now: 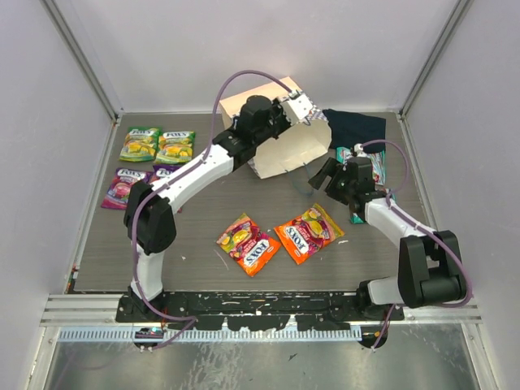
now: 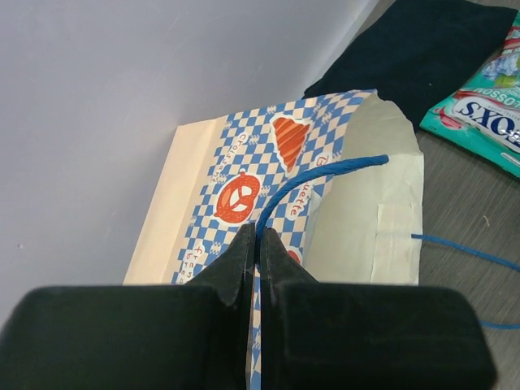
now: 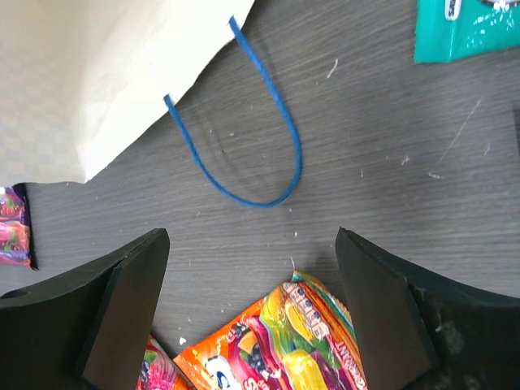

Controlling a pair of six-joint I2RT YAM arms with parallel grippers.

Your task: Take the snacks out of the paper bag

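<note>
Tan kraft paper bag is lying at the back middle of the counter, its mouth gaping toward the right side. The left claw is holding the bag's upper rim off the surface. In the left wrist view its 2 fingers are pressing shut on the blue string handle, which is curving out from between them over the checkered band. The right claw is hovering just in front of the mouth, apart from the paper, with its fingers spread wide and gripping nothing. In its own view the second blue handle is lying looped on the counter ahead of the fingers.

The bag's blue-white checks are carrying an orange-red pretzel print and slanted lettering, of which only "uette" is reading clearly.

Out on the counter, 2 orange pouches are lying side by side toward the front, near the right claw, each showing a white "FOX'S" logo. A teal-white pouch is lying just beside the right claw, partly hidden by the arm, with "OX'S" showing in the left wrist view. At the far left, 2 green-yellow pouches are sitting above 2 purple pouches, 1 partly under the left arm.

A dark navy cloth is lying behind the teal-white pouch, just beside the bag.
</note>
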